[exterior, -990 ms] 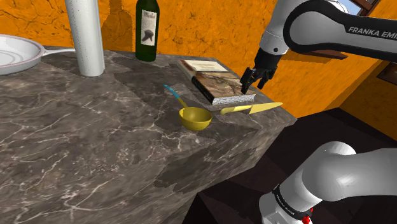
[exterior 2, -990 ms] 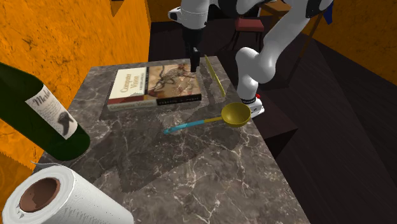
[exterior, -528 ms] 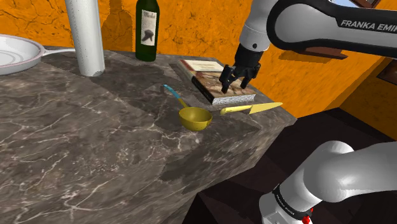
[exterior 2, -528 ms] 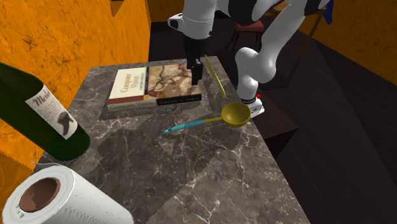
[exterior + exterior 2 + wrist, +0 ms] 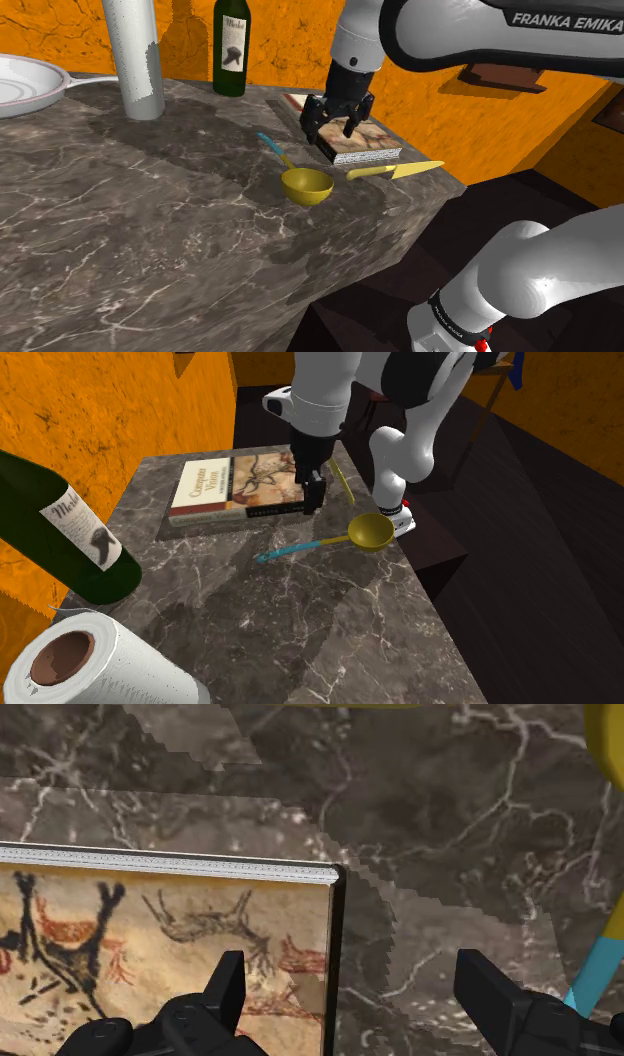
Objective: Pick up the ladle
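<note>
The nearest trouble lies right under the hand (image 5: 352, 974): one finger (image 5: 230, 972) hangs over the painted cover of the book (image 5: 170, 934) and the other over bare worktop (image 5: 450, 824), so a straight descent from here would, I judge, set that first finger down on the book's edge and stop the hand short or shove the book aside. The ladle (image 5: 597, 969) is not between the fingers; its blue handle runs just outside the finger over the worktop, with the yellow bowl further along on that same side, so closing now would catch nothing. The handle looks thin and lies flat on the worktop, so a poorly centred pinch could skid it away or tip the bowl. A yellow knife (image 5: 395, 170) lies past the book's end, close enough to the bowl to be nudged. The hand (image 5: 333, 125) is spread wide, holds nothing and touches nothing, hovering over the book's corner nearest the ladle (image 5: 307, 186). Well beyond it stand a dark bottle (image 5: 232, 45) and a white roll (image 5: 133, 55)
</note>
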Motion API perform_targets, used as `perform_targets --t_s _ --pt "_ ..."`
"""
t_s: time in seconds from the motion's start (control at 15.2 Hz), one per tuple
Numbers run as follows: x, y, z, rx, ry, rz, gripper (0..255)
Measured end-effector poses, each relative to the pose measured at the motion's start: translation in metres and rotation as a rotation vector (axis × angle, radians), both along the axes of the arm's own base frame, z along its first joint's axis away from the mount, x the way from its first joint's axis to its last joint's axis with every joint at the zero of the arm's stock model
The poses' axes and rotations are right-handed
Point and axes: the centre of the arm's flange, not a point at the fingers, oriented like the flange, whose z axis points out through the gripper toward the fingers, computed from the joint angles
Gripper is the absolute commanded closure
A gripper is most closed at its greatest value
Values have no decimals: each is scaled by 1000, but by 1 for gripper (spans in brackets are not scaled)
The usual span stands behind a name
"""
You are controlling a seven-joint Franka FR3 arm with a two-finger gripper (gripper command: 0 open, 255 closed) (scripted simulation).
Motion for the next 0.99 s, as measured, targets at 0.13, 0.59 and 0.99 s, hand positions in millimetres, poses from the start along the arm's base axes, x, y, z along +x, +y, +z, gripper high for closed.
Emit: perform_targets --t_s 0.13,0.59,0.99 --pt "4 28 1 2 -8 -2 0" --pt "22 103 6 10 -33 -12 0" --pt "23 107 -23 11 -34 -14 0"
